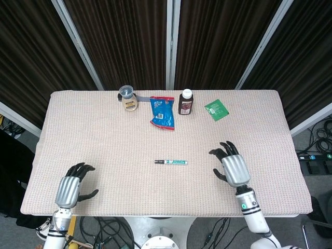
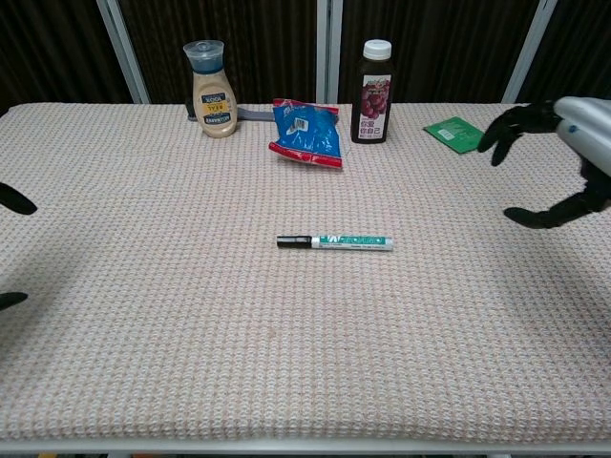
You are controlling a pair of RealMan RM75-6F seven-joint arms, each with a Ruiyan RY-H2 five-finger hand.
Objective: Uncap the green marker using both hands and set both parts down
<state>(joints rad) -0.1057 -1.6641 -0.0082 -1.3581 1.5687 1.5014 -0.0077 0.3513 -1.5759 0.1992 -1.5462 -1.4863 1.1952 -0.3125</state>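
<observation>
Both hands, left hand (image 1: 68, 188) and right hand (image 1: 234, 168), have fingers spread, empty. Your green marker (image 1: 171, 162) looks light, stiff, probably slick: pinch barrel and dark cap separately.

One green marker (image 1: 171, 162) is lying on the one bench (image 1: 104, 135), with its dark cap still sitting on its left end, so it is counting as a single piece. One dressing bottle (image 1: 127, 98) is standing along the far edge. One blue snack bag (image 1: 162, 112) is lying beside it. One dark juice bottle (image 1: 185, 101) is standing next in the row. One green packet (image 1: 216, 109) is lying flat to the right. That is making two bottles, six loose things in all with the grey tool behind the dressing bottle and snack bag. Two hands are showing: the left hand (image 1: 70, 188) and the right hand (image 1: 233, 166).
</observation>
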